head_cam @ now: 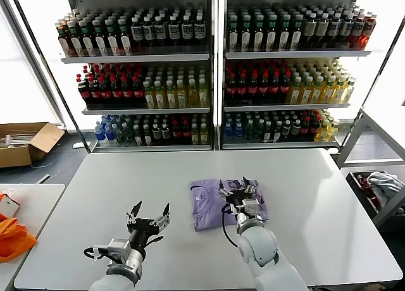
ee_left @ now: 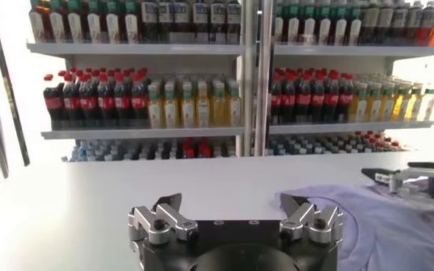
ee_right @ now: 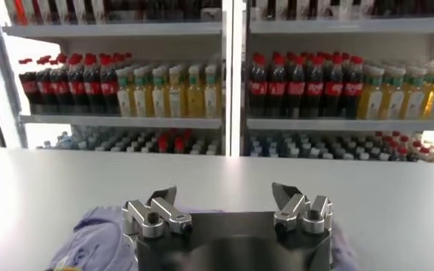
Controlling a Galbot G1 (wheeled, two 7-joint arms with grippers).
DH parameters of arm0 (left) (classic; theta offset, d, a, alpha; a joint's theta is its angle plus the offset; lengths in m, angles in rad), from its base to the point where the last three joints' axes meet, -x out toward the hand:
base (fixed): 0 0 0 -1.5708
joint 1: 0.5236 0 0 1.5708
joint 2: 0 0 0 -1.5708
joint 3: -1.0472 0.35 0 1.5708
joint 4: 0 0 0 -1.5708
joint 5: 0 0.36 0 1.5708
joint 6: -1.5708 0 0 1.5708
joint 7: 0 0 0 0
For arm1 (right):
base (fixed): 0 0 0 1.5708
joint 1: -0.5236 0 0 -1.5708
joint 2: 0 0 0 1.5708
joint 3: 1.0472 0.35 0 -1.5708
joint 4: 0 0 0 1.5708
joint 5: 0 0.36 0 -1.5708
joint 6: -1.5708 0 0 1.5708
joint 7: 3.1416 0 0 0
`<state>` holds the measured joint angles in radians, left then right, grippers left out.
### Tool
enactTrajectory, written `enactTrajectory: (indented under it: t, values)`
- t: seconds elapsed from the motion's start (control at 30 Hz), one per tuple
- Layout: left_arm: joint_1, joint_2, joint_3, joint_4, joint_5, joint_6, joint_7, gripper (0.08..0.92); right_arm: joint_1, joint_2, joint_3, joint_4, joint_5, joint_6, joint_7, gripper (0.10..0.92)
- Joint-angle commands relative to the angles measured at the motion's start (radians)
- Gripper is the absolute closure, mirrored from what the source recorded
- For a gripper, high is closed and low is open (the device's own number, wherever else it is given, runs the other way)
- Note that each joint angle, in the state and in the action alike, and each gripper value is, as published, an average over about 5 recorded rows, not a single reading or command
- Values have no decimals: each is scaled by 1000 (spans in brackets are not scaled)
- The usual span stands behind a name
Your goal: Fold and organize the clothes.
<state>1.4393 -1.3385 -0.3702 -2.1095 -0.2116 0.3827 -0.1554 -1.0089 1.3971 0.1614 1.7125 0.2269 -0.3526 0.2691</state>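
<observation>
Fingers point(head_cam: 137, 210) of the left gripper point(head_cam: 149, 214) spread wide and hold nothing, poised over bare white tabltop point(head_cam: 316, 196) with open room on every side. Right gripper point(head_cam: 237, 190) hovers, fingers point(ee_right: 162, 197) parted and empty, directly over the folded lavender T-shirt point(head_cam: 209, 205), whose long axis runs left to right beneath it, well clear of every tabletop edge.

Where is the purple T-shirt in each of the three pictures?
Head view: the folded purple T-shirt lies mid-table, partly under the open right gripper.
Left wrist view: it spreads along the table at the picture's right, past the open left gripper.
Right wrist view: only its edges peek out around the gripper body.
Shared landmark: the drink-bottle shelves behind the white table.
</observation>
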Motion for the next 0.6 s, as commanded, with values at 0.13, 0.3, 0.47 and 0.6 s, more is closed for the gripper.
enactTrajectory:
  t: [0.13, 0.3, 0.47, 0.6]
  values:
    - [14, -8, 24, -17, 26, -7, -2, 177, -148, -81, 74, 224, 114, -137, 122, 203]
    - [24, -13, 32, -18, 34, -5, -1, 177, -132, -56, 51, 173, 146, -179, 157, 203]
    - [37, -14, 31, -24, 41, -5, 2, 177, -103, -28, 38, 128, 150, -174, 150, 203]
    - [40, -14, 29, -27, 41, -5, 2, 177, -86, -4, 35, 100, 144, -164, 132, 203]
